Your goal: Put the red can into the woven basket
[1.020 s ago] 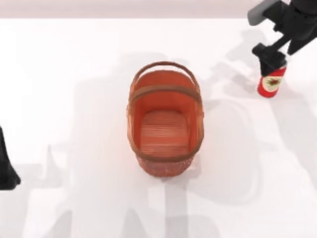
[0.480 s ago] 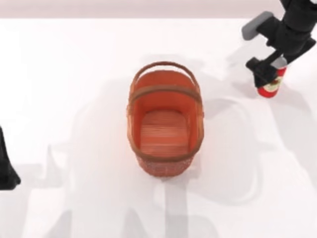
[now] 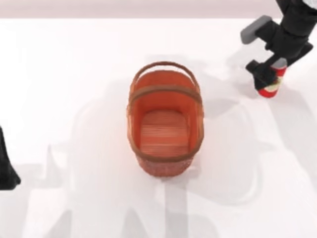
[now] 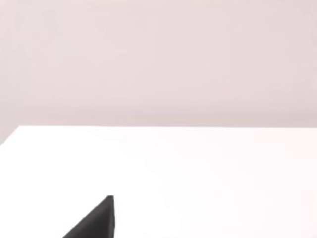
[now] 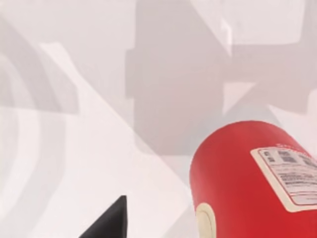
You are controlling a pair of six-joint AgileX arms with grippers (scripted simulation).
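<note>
The red can (image 3: 271, 88) stands at the far right of the table, well to the right of the woven basket (image 3: 165, 121), and only its lower part shows under my right gripper (image 3: 268, 75). That gripper is down over the can's top and open. In the right wrist view the can (image 5: 247, 183) fills one side, with its pale label showing. One dark fingertip (image 5: 113, 222) stands apart from it, with bare table between them. The basket is upright at the table's middle, handle arched over its far half, with nothing on its slatted floor.
My left arm (image 3: 6, 171) is parked at the table's left edge. Its wrist view shows one dark fingertip (image 4: 96, 223) over white table (image 4: 198, 173) and a pale wall. Open white tabletop lies between the can and the basket.
My right gripper has come down over the red can, which now shows less of itself from above. The basket and my left arm have not moved.
</note>
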